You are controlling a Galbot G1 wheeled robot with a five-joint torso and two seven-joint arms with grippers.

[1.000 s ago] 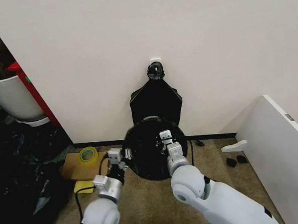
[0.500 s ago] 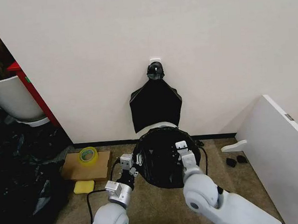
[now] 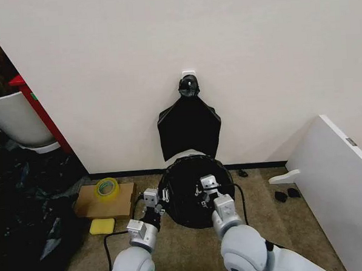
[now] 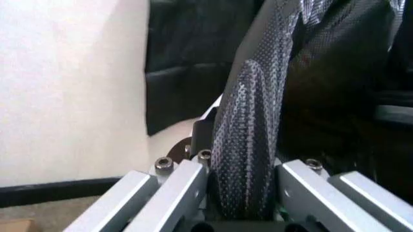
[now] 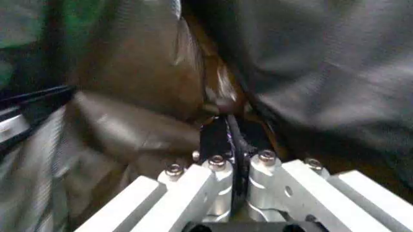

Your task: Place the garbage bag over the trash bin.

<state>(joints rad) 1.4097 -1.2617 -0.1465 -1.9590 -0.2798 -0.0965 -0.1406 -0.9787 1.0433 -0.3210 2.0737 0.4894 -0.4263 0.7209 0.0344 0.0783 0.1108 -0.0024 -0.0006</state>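
over the trash bin [image 3: 190, 154], the garbage bag [image 3: 193, 192] stretches between both clamped tools, left tool [image 3: 155, 202] and right tool [image 3: 207, 189].

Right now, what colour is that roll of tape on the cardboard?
Yellow roll of tape, clearest in the head view.

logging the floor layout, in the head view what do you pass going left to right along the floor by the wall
black plastic sheeting → cardboard box with tape roll → left gripper → garbage bag → right gripper → white board
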